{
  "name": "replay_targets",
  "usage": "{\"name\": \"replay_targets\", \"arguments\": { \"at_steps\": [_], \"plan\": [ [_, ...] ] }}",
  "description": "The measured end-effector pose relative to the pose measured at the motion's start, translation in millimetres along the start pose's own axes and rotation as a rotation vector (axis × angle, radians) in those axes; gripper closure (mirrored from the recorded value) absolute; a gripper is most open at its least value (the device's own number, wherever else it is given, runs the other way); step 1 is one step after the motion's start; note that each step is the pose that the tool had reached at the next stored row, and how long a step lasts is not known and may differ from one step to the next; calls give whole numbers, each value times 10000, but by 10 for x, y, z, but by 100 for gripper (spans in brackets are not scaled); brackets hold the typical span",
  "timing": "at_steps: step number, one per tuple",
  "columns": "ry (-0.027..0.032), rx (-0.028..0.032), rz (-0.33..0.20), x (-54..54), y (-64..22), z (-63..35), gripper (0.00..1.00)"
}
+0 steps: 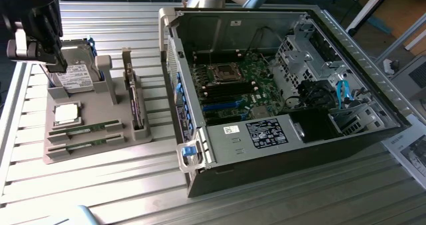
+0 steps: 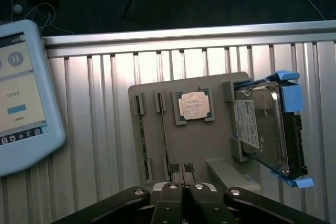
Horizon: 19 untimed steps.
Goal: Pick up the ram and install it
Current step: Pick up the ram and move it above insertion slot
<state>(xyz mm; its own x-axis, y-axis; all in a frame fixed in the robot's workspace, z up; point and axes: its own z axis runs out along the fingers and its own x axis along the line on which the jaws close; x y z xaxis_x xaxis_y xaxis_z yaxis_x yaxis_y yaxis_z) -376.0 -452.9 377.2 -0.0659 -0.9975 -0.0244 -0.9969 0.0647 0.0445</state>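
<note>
The end effector (image 2: 183, 168) has its fingers pressed together, with nothing seen between them. It hangs over the grey tray (image 1: 100, 103), at the end where the hard drive (image 1: 77, 75) stands. Two ram sticks (image 1: 87, 130) lie side by side in slots at the tray's other end, just beside the processor (image 1: 67, 113), apart from the end effector. The tray rests on the slatted metal table (image 1: 100, 185), to the exterior view's left of the open computer case (image 1: 346, 40).
</note>
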Motion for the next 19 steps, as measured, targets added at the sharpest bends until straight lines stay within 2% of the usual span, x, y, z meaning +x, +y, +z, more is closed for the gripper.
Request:
{"name": "replay_targets", "arguments": {
  "at_steps": [19],
  "plan": [
    [1, -1, 0, 85, -19, 327, 90]
  ]
}}
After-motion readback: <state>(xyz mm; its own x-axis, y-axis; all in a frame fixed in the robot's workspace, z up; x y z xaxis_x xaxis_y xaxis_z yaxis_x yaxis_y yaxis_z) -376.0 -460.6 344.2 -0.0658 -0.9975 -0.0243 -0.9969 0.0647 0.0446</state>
